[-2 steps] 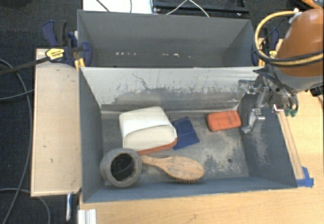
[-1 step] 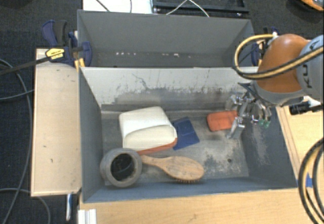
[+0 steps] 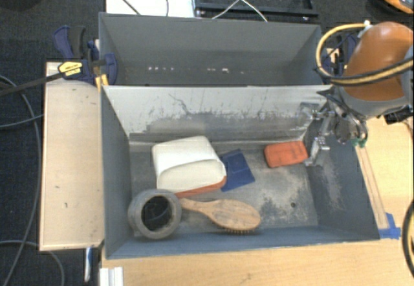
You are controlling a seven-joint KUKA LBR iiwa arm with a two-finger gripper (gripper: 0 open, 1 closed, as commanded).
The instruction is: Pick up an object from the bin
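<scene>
Closest to the lens, against the near wall of the grey metal bin [image 3: 213, 52] and well apart from the gripper, lie a grey thick-walled ring with a dark hollow [image 3: 155, 213] and a flat wooden hairbrush with an oval head [image 3: 224, 213]. The brush's handle end touches the ring. Behind them sits a white rounded block on an orange base [image 3: 187, 163], with a dark blue square of soft material [image 3: 238, 169] tucked against the side that faces the gripper.

The two-finger gripper [image 3: 316, 147] hangs low at the foot of the bin's sloped side wall, near the back corner. Just beside it, toward the bin's middle, lies a small orange-red rectangular block [image 3: 284, 154]. Whether its end touches the gripper or only sits beside it I cannot tell, nor whether the gripper is spread or closed. Nothing is visibly held.

I judge the step in hand to be the approach, with the orange-red block the likeliest target and no lift begun. The next move probably calls for a small shift toward the block's middle so that its short width can be straddled, then a close and a straight rise.

Room is tight behind the gripper, where the sloped side wall and the back wall meet. Bare floor lies open between the block and the brush, and the blue square is near the block's far end but apart from it.
</scene>
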